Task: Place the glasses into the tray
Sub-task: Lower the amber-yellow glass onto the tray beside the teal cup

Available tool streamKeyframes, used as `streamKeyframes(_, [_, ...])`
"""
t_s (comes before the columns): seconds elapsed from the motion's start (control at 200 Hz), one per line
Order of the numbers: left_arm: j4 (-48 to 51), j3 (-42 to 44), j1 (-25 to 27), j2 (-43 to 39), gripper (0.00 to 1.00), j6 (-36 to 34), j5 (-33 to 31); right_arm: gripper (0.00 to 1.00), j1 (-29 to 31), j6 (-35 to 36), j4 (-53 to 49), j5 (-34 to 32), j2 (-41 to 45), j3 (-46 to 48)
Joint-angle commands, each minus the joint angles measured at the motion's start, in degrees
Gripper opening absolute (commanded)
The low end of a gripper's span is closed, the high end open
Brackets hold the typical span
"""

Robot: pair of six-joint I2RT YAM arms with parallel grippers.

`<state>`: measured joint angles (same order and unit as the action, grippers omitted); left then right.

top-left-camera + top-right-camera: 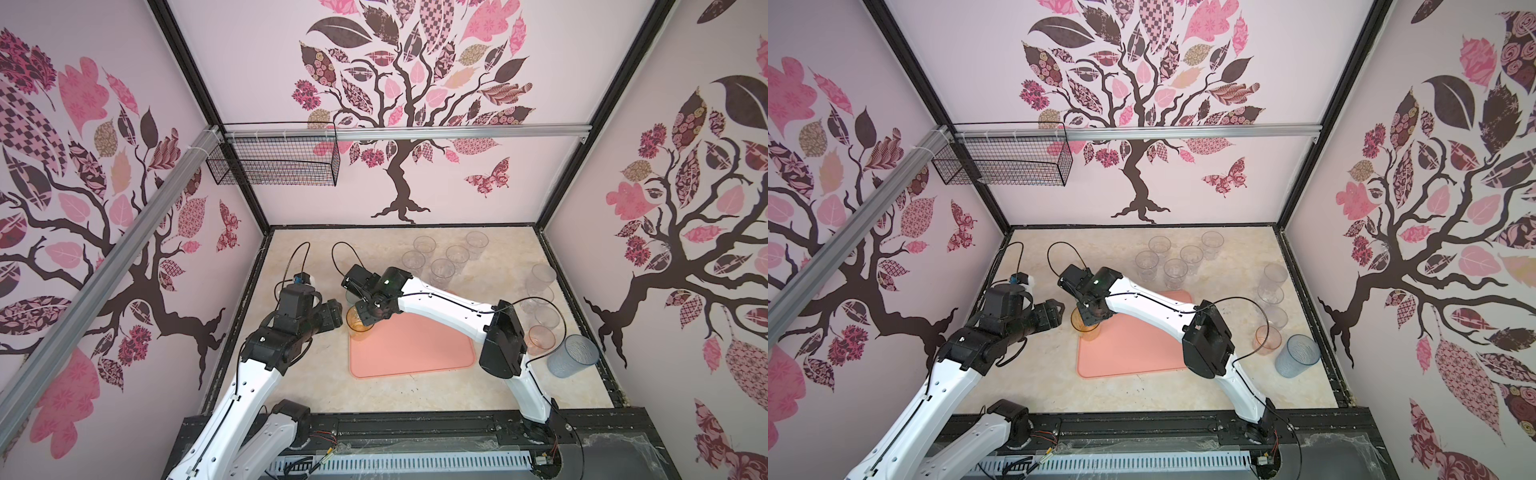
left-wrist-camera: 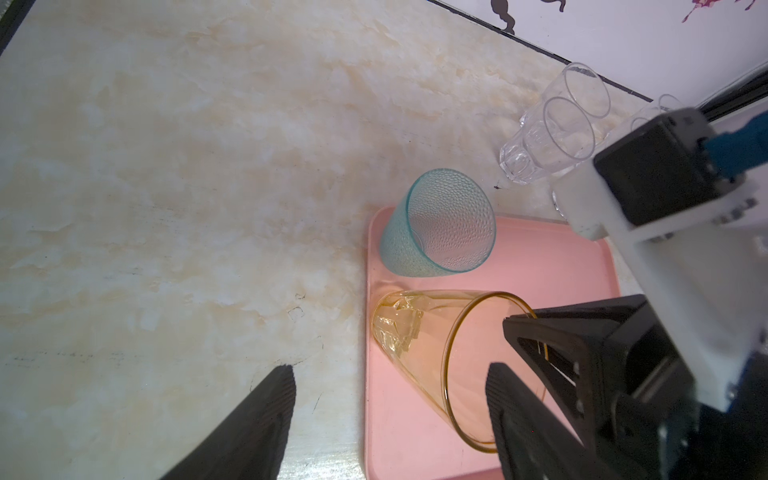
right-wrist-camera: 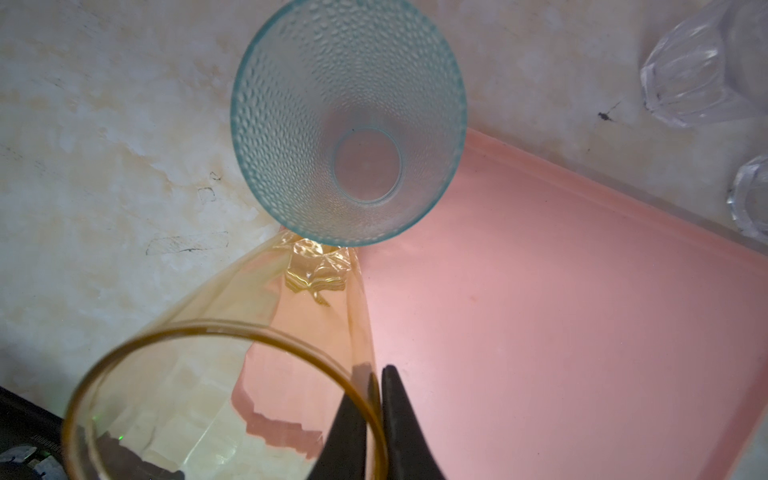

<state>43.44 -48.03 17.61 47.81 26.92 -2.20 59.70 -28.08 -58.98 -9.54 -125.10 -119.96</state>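
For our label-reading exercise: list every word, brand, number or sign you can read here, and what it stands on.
None can be read. The amber glass, teal glass, tray, wire basket and wallpaper show no lettering; any marks on the arms are too small to tell.

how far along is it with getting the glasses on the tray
Done: the teal glass stands on the tray. In hand: the amber glass, upright on the tray, its rim pinched by the right claw. Left: the clear glasses, a pinkish glass and a blue glass, all on the table.
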Motion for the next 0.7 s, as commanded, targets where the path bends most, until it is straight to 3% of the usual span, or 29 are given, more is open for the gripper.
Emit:
streamKeyframes(0.0, [-1.01, 1.62, -0.29, -0.35, 0.77, -0.75, 0.79, 0.19, -0.04, 0.56, -1.93, 0.64, -1.93, -2.51])
streamKeyframes(0.695, [-0.88, 1.6, -0.28, -0.42, 0.77, -0.82, 1.06, 0.32, -2.66, -1.74, 0.71, 7.0, -0.22, -3.17])
